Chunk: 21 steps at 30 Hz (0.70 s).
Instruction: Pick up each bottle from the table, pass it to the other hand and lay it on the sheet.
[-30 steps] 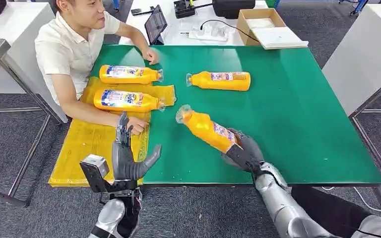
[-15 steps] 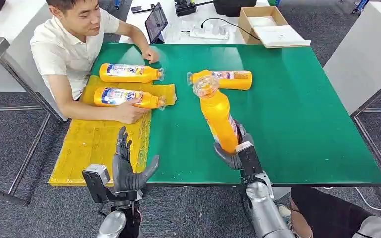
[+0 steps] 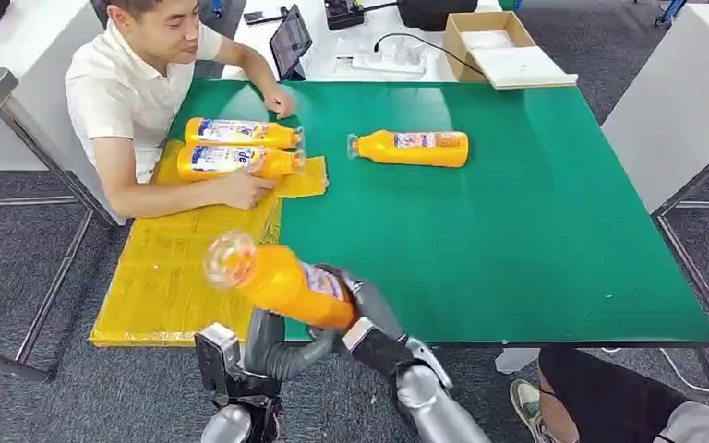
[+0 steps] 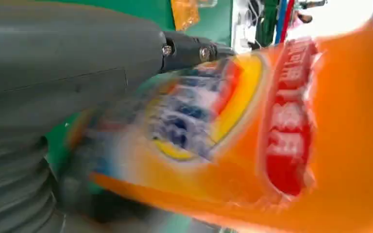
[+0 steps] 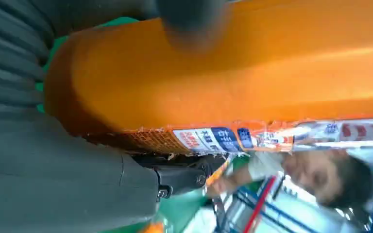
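Observation:
My right hand [image 3: 374,325] grips the base of an orange bottle [image 3: 286,281] and holds it tilted over the table's front edge, with its clear cap [image 3: 229,259] above the yellow sheet [image 3: 171,268]. My left hand [image 3: 272,343] is directly under the bottle, thumb spread towards its base; its fingers are hidden behind the bottle. The left wrist view shows the bottle [image 4: 296,145] blurred against my left hand [image 4: 53,87]. In the right wrist view my right hand [image 5: 53,184] wraps the bottle [image 5: 247,73]. Two bottles [image 3: 238,133] [image 3: 231,160] lie on the sheet's far end. Another bottle [image 3: 414,148] lies on the green table [image 3: 517,240].
A person sits at the table's far left corner, one hand [image 3: 240,190] on the sheet beside the two bottles and the other hand [image 3: 282,101] on the table. A tablet [image 3: 290,44], cables and a cardboard box [image 3: 485,41] stand behind the table.
My right hand has swung the bottle from the table's middle leftwards and up over my left hand, which now lies under it. The person has pushed the nearer sheet bottle against the farther one.

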Motion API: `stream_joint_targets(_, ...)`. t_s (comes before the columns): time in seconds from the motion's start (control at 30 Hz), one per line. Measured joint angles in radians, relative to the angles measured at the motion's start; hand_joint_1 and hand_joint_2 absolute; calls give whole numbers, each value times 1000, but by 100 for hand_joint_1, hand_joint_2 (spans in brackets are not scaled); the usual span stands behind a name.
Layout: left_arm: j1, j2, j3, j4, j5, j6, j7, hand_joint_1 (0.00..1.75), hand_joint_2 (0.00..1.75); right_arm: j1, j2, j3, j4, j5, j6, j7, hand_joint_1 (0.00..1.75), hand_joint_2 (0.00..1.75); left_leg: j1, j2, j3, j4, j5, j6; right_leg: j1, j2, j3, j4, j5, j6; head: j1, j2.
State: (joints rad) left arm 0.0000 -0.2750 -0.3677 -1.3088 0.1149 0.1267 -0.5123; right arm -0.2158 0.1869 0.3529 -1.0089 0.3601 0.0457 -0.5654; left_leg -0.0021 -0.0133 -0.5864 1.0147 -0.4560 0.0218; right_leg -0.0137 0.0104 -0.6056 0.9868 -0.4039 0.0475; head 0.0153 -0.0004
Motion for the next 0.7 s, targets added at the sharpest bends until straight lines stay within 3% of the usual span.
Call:
stream_joint_targets(0.5,1,-14,37,-5,43,-7,-6,0,175,-28,24,88,154,41,-76,13,175,175,0,0,0,0,0,0,0,0,0,0,0,0,0,0)
stream_joint_targets(0.53,1,-15,37,-6,55,-9,-4,10,175,-31,27,91,167,47,-82,10,175,175,0,0,0,0,0,0,0,0,0,0,0,0,0,0)
stream_joint_targets(0.57,0,-15,37,-8,60,-11,-4,175,175,-34,30,92,177,51,-87,7,175,175,0,0,0,0,0,0,0,0,-1,0,0,0,0,0)
stream_joint_targets(0.7,-5,-15,37,-8,91,-12,-2,175,175,-58,35,98,220,61,-100,0,168,175,0,0,0,0,0,0,0,0,-1,0,0,0,0,0)
